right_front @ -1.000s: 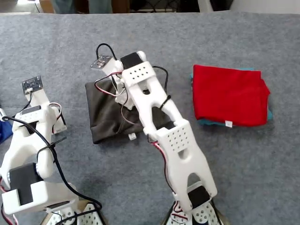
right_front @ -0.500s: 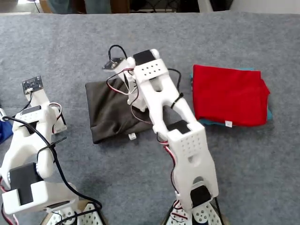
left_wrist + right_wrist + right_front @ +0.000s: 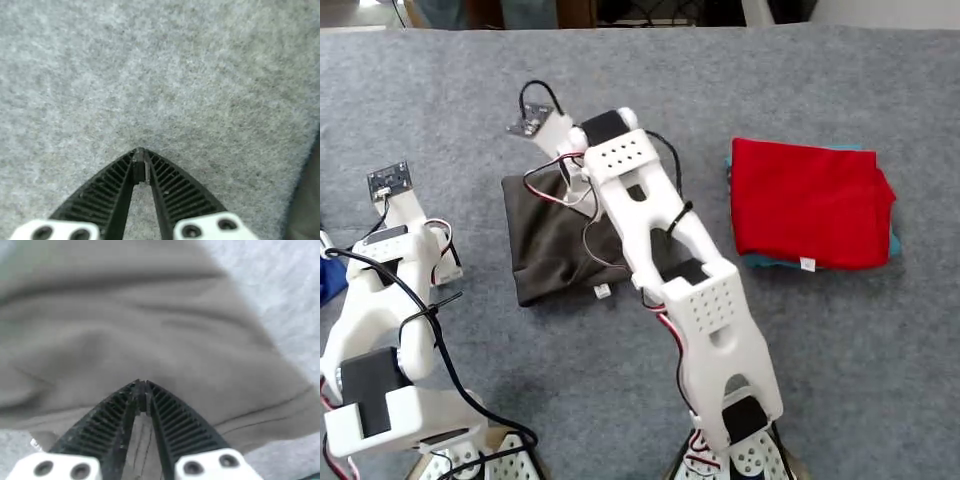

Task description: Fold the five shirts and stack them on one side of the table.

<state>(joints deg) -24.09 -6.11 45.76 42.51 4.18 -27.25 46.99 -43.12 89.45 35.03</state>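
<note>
One folded dark shirt [image 3: 545, 255], likely soft, light and floppy, lies just under the right gripper [image 3: 142, 390], its jaws pressed together empty; a doubled edge seems the best place to pinch.

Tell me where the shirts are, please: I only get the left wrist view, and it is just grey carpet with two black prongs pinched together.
Observer: In the high view, a folded red shirt lies on a teal shirt toward the right side of the table.
Operator: What is the other arm up to?
Observer: The right gripper is shut, its tips over a folded dark shirt that lies mid-table.
</note>
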